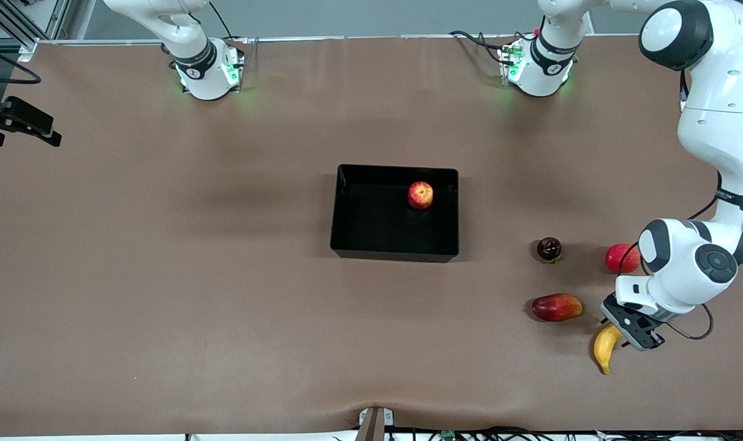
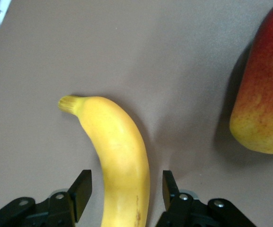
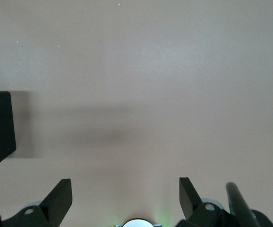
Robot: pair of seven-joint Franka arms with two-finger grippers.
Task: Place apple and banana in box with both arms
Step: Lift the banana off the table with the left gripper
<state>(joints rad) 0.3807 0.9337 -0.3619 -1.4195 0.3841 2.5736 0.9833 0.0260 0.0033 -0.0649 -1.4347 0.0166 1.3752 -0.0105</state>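
1. The apple [image 1: 420,195] already sits in the box [image 1: 346,208], but the banana [image 1: 604,350] remains, lying near the front camera at the left arm's end of the table.
2. The left gripper [image 1: 629,327] straddles the banana, jaws spread and not yet clenched, lined up to grasp it.
3. The right gripper [image 3: 125,194] waits released over bare table far from the box, leaving the way clear.

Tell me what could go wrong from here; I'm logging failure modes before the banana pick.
1. The left gripper is open astride the banana, near one end rather than mid-length; the fruit may pivot or slip when lifted.
2. The dark-red fruit with an orange tip lies close beside the banana and could be knocked.
3. The apple already sits in the box; a dropped banana might hit it.
The right gripper waits, open.
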